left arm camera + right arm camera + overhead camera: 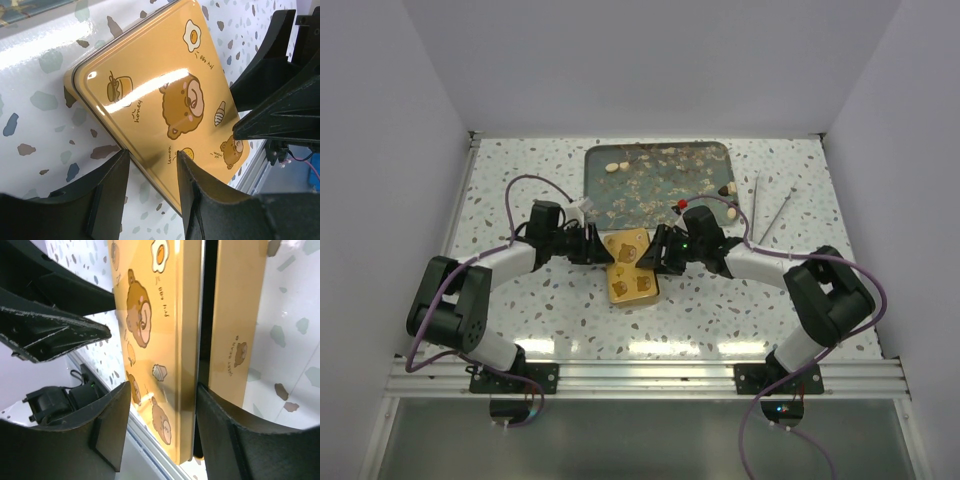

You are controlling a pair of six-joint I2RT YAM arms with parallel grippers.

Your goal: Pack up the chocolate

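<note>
The gold tin (632, 270) with bear prints lies on the white table in front of the teal tray (655, 185). Its lid (150, 315) sits slightly lifted and askew over the base (237, 315). My left gripper (603, 248) is open at the tin's left side, and its jaws straddle the lid's edge (152, 170). My right gripper (655, 255) is open at the tin's right side, with one finger over the lid and the other at the gap under its rim (162, 405). A few chocolate lumps lie on the tray: cream ones (613, 167) at the back left and a dark one (725, 190) at the right.
Two thin metal sticks (775, 215) lie on the table right of the tray. A small red cable plug shows on the right wrist. White walls close in the table on three sides.
</note>
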